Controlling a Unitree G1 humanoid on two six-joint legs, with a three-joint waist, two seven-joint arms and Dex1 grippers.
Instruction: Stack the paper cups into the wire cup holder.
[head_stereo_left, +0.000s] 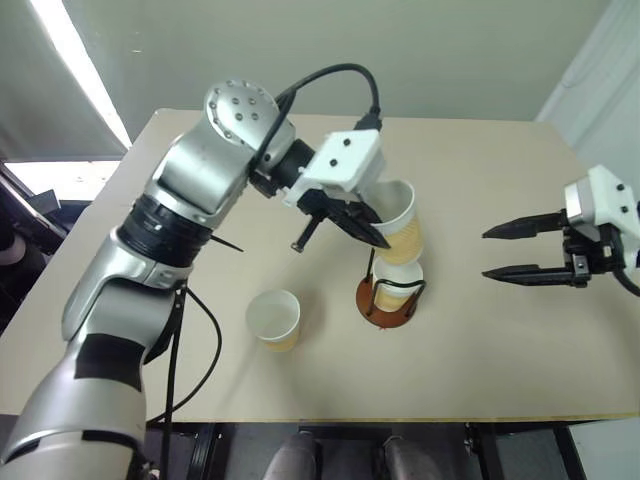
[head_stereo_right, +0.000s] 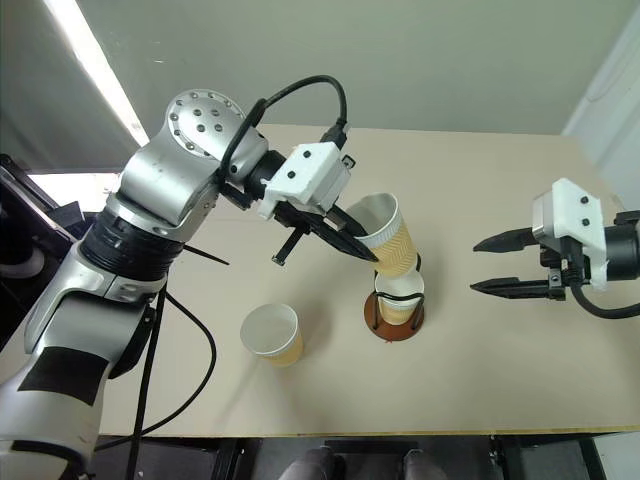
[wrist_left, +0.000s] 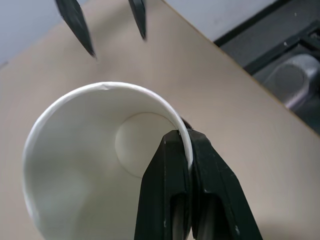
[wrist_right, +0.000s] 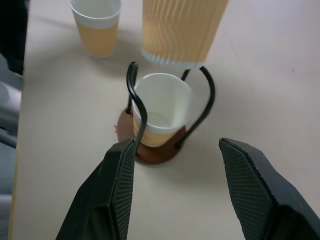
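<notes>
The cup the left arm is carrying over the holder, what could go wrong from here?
1. The left tool pinches only the rim of the carried cup, which hangs tilted above the cup in the holder; lowered at that slant, its base may catch the rim below instead of nesting.
2. It could snag the wire cup holder loops and tip the light stand.
3. A rim pinch might slip.

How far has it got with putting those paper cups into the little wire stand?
About a third done. One cup already sits upright in the wire cup holder. The left gripper pinches the rim of a second cup, held tilted just above the first, not yet nested. A third cup stands on the table, untouched. The right gripper hangs open beside the holder.
</notes>
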